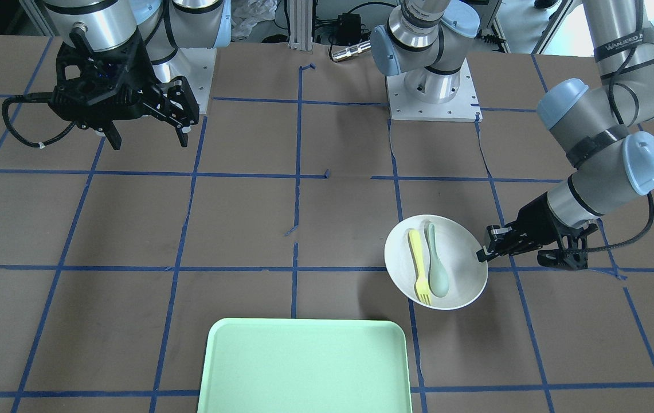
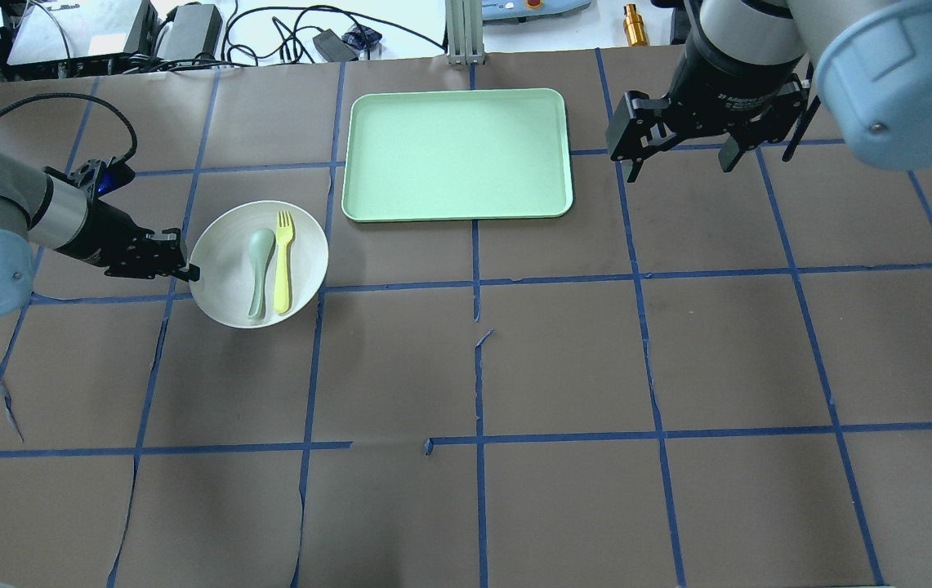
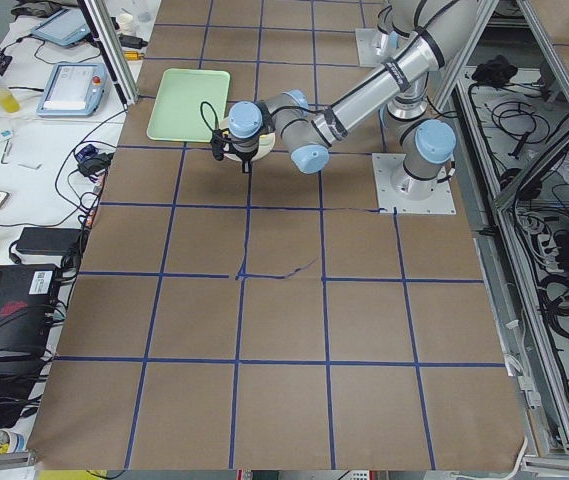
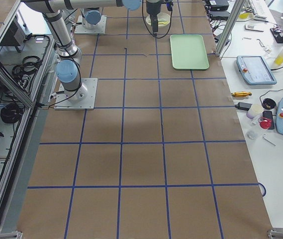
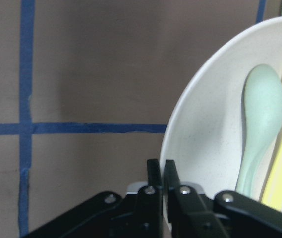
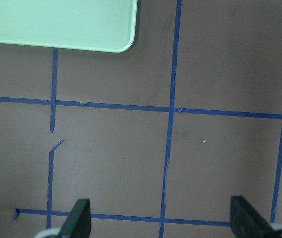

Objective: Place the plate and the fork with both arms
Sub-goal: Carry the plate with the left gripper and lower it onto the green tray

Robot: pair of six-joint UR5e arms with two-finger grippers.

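Note:
The off-white plate (image 2: 225,245) is above the robot's left side of the table, also seen in the front view (image 1: 464,258). The pale yellow fork (image 2: 282,261) lies in it beside a grey-green spoon (image 2: 259,265); both also show in the front view, fork (image 1: 417,264) and spoon (image 1: 435,264). My left gripper (image 2: 188,271) is shut on the plate's outer rim; in the left wrist view the gripper (image 5: 161,171) pinches the rim (image 5: 180,129). The plate is lifted. My right gripper (image 2: 682,159) is open and empty, high above the table right of the tray.
The mint-green tray (image 2: 457,155) lies at the far middle of the table, just beyond and to the right of the plate; its corner shows in the right wrist view (image 6: 56,22). The brown table carries a blue tape grid (image 2: 478,286).

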